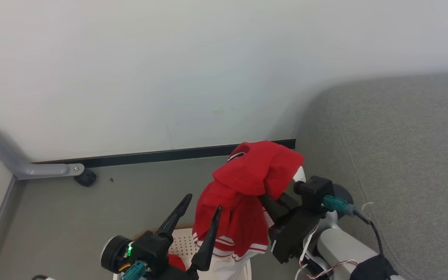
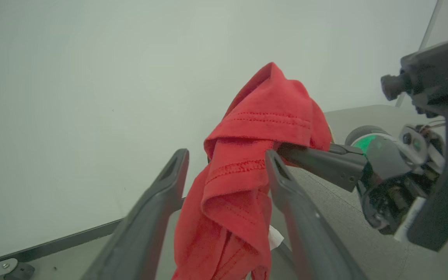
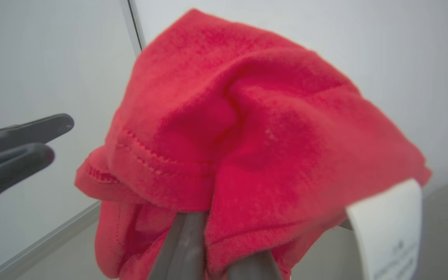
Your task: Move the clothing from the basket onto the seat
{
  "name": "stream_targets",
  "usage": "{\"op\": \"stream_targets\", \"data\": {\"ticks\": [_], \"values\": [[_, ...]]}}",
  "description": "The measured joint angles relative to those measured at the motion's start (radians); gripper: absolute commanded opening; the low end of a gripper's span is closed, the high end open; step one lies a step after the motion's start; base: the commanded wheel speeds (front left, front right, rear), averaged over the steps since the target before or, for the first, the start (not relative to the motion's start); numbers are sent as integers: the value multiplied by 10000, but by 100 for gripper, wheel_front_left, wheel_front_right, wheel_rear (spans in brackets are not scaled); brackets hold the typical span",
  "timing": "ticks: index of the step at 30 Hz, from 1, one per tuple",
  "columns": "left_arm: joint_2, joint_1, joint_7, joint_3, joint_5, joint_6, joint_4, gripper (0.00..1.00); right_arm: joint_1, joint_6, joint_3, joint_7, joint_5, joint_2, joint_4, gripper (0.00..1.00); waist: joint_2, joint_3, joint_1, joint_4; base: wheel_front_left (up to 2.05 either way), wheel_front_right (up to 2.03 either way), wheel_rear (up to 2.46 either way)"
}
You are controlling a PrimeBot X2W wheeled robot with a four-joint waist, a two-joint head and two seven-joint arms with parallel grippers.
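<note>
Hovering nearest, the left gripper (image 1: 204, 202) is holding its fingers apart above the cream-white perforated plastic basket (image 1: 183, 245). Just beyond, the right gripper (image 1: 268, 200) is clamping the red white-striped fabric garment (image 1: 255, 175) aloft. The carrying step seems to be proceeding; the next move is likely calling for a swing rightward over the large grey upholstered seat (image 1: 403, 147).

Red clothing (image 1: 247, 182) bunched, hanging above cream basket (image 1: 183, 244), grey seat (image 1: 395, 155) beside.

Soft even light; clothing (image 3: 247, 136) seemingly defocused
</note>
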Motion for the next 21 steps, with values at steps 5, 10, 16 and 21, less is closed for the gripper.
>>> {"op": "stream_targets", "data": {"ticks": [5,10,16,21], "values": [[113,150,10,-207,263,-4,-17,100,-22,0,-598,0,167,-276,105,0,0,27,0,-289,0,0,0],[167,320,35,-385,332,-17,-36,100,-24,-6,-1089,-2,198,-543,105,0,0,101,0,-574,0,0,0],[150,333,125,-646,351,-113,-42,100,-24,-123,-1609,-2,199,-821,69,0,0,237,0,-917,0,0,0],[127,332,161,-890,368,-201,-86,100,-23,-274,-2015,-4,198,-1009,-19,0,0,378,0,-1226,0,0,0]]}}
